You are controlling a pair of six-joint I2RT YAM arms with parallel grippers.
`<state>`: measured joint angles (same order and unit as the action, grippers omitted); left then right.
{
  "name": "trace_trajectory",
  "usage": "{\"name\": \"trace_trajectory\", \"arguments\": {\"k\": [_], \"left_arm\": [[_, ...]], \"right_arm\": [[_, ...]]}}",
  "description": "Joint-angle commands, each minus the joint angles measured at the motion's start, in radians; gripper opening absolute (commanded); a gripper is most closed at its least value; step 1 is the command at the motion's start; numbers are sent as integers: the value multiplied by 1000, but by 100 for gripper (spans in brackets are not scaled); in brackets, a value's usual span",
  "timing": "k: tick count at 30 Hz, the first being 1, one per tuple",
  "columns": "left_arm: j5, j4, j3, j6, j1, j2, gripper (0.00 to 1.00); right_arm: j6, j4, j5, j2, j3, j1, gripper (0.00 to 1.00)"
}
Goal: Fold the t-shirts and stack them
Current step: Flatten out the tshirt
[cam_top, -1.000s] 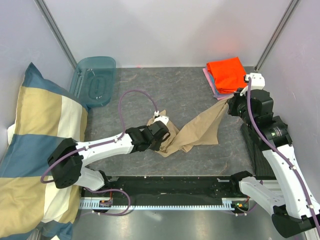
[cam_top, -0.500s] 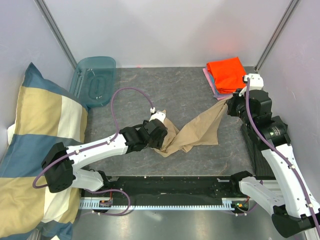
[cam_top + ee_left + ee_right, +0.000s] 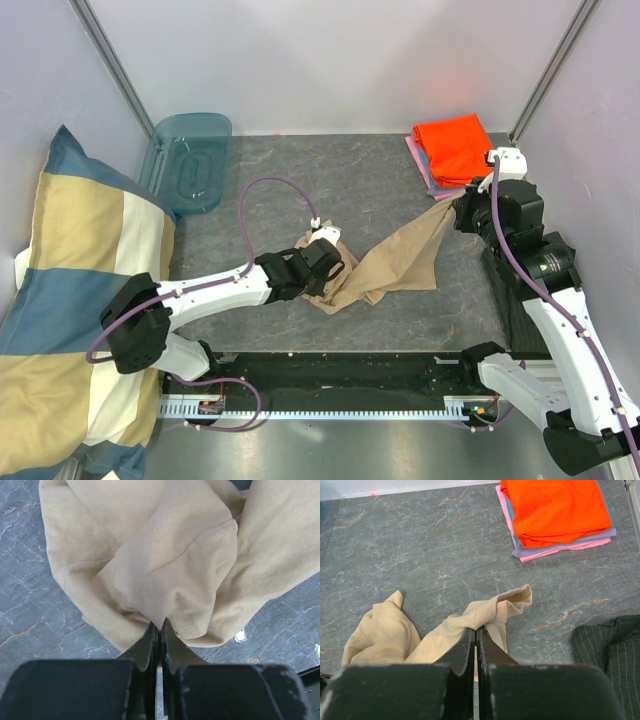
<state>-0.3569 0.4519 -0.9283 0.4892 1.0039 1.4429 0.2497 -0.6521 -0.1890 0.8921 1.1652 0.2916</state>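
Left gripper [image 3: 159, 625] and right gripper [image 3: 476, 630], each clamped on the tan t-shirt [image 3: 400, 265]
Your left pinches a bunched fold on the table [image 3: 380, 180]; your right holds a gathered bunch near the folded stack [image 3: 452, 150]. Pull them apart unevenly and that bunch could slip, leaving the shirt crumpled.

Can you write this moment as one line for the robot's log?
left gripper: shut on tan t-shirt | right gripper: shut on its other end | shirt: unfolded, bunched | stack: orange t-shirt on top
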Motion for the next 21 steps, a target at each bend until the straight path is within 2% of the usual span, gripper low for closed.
{"name": "trace_trajectory", "arguments": {"k": [1, 12, 17, 21], "left_arm": [[-7, -36, -27, 14, 2, -31, 2], [-106, 163, -245, -103, -17, -213, 2], [-94, 166, -205, -100, -34, -211, 2], [-67, 124, -103, -54, -34, -165, 2]], "right_arm": [[-3, 19, -6, 4, 5, 0, 0], [10, 37, 14, 5, -16, 0, 0], [13, 42, 23, 7, -18, 0, 0], [11, 39, 20, 1, -18, -2, 0]]}}
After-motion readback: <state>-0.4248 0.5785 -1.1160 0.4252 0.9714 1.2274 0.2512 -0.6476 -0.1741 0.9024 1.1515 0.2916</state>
